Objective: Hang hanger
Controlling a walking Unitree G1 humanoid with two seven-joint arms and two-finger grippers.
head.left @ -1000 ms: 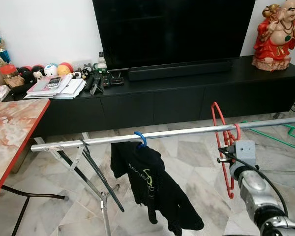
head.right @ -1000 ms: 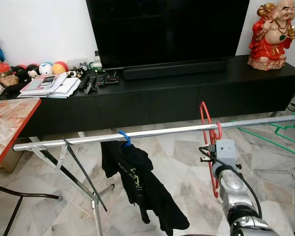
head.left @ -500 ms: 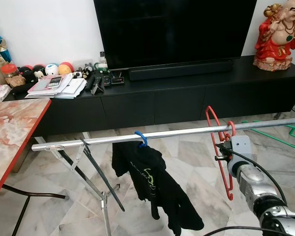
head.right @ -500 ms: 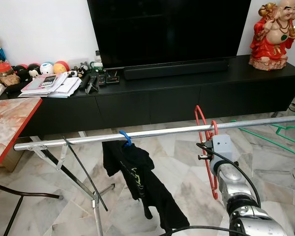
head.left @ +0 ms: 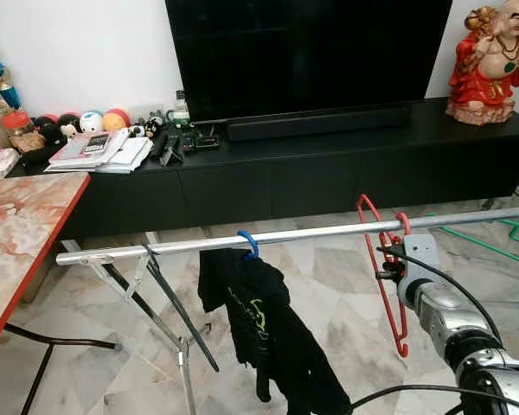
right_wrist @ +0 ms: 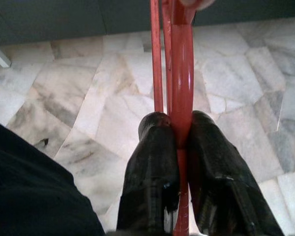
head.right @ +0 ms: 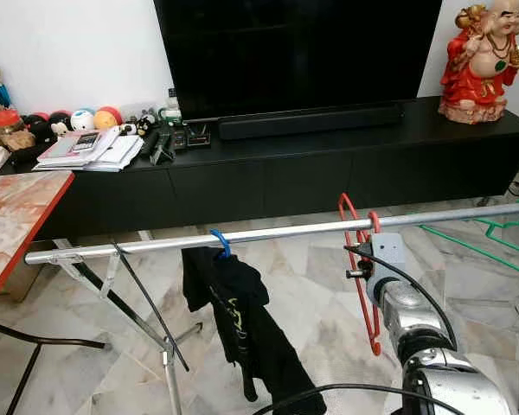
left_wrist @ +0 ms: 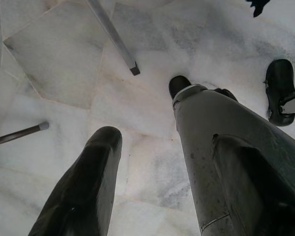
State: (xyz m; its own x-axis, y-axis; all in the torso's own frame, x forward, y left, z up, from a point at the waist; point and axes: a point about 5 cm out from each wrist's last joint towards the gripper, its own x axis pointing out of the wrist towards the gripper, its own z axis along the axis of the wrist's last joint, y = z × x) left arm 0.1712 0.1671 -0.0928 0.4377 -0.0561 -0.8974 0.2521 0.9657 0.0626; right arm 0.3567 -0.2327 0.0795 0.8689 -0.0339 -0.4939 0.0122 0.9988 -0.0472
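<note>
Fingers [right_wrist: 157,162] of the right gripper [right_wrist: 179,147] clenched on the neck of the red plastic clothes hanger [head.left: 385,277], one black finger each side of the stem. Hanger's hook now sits over the horizontal silver metal rail [head.left: 303,234] of the drying rack, at about 3 o'clock from the blue hook [head.left: 248,245] carrying the black garment [head.left: 259,320]. Change over the last second: hanger has dropped; its hook, earlier held at rail height with the frame's top well above the rail, is now seated on the rail. Judgement: hanging is essentially done; release and withdrawal remain. Left gripper [left_wrist: 147,162] hangs idle over marble floor tiles [left_wrist: 64,64], fingers spread, holding nothing. Writing: green print on the garment, illegible. Red figurine [head.left: 489,52] at 1 o'clock on the black TV console [head.left: 329,164]; no readable labels.
</note>
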